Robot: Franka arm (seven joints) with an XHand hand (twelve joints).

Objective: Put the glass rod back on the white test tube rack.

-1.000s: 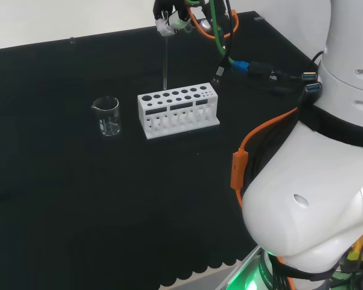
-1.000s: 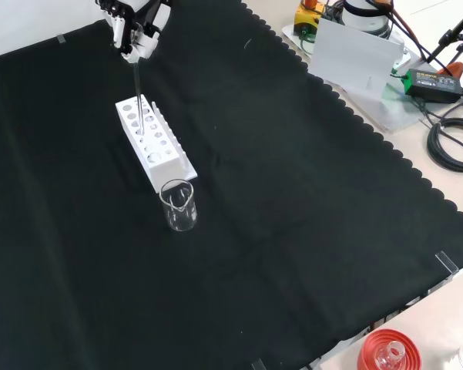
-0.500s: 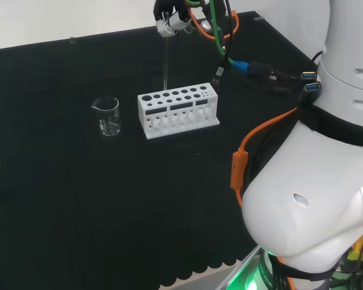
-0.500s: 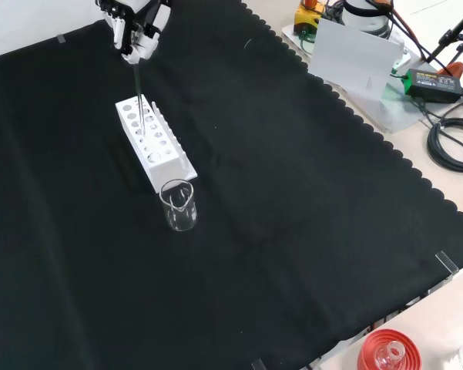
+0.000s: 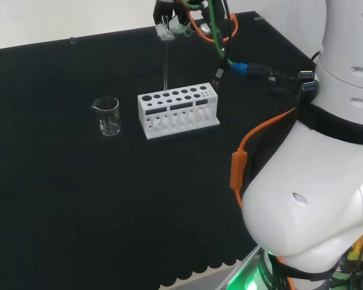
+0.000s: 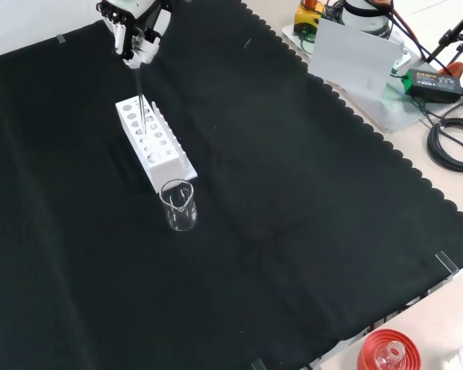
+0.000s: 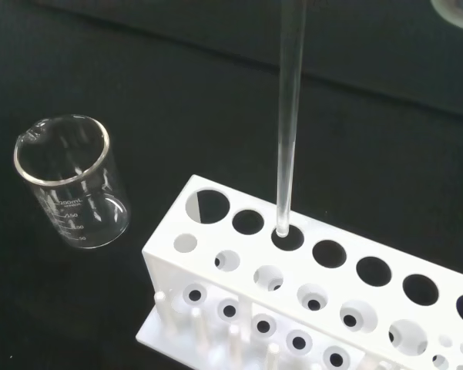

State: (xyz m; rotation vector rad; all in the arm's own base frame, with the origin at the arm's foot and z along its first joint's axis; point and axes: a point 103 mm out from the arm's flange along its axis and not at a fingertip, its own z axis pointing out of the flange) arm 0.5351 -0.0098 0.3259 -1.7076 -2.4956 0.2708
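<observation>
The white test tube rack (image 5: 178, 110) (image 6: 156, 143) (image 7: 308, 293) stands on the black cloth. A thin clear glass rod (image 5: 165, 63) (image 6: 140, 99) (image 7: 288, 123) hangs upright over it, pinched at its top by the black and white hand (image 5: 171, 18) (image 6: 135, 27). In the wrist view the rod's lower tip sits at the mouth of a hole in the rack's back row, third from the beaker end. An empty glass beaker (image 5: 107, 116) (image 6: 178, 205) (image 7: 71, 182) stands apart from the rack's end.
Orange and green cables (image 5: 220, 36) trail from the wrist behind the rack. The arm's white links (image 5: 326, 181) fill the head view's right. A red ribbed stand (image 6: 387, 351) sits off the cloth's near edge, with boxes and cables (image 6: 416, 77) at the front view's right.
The hand has shifted slightly, lowering the rod a touch; its tip stays over the same rack hole. Rack and beaker have not moved.
</observation>
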